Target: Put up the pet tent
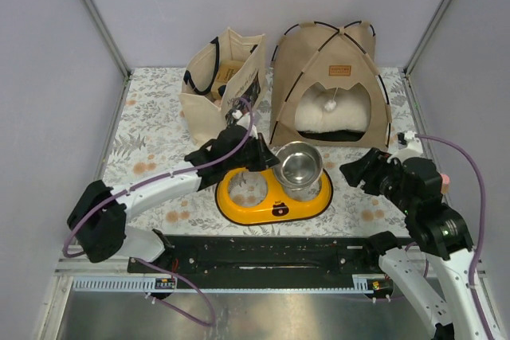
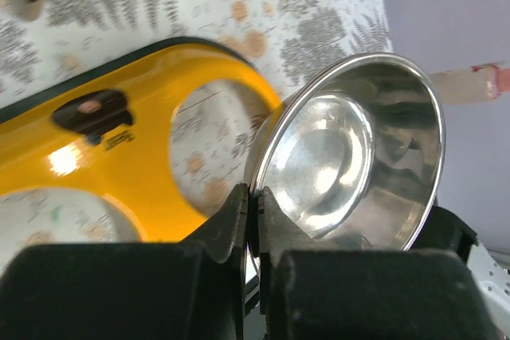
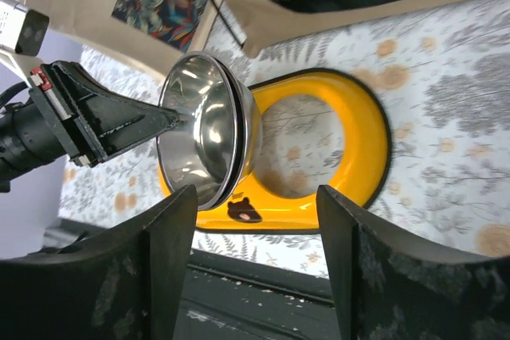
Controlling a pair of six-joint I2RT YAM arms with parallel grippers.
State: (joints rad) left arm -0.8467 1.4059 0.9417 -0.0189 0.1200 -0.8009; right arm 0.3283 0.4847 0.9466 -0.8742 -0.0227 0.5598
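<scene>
Top external for the layout: shows the pet tent upright at the back right of the table, poles arched, cream pillow inside. Seems past raising the tent; now on furnishing. Pinches the steel bowl by its rim in the closed left gripper, tilted over the right of 2 holes in the yellow feeder. Holds the right gripper spread wide, empty, near the bowl. Next: level the bowl, centre over that hole, lower, release.

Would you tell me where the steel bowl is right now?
In the top view the steel bowl is mid-table, its rim pinched by the left gripper, over the right hole of the yellow feeder.
</scene>
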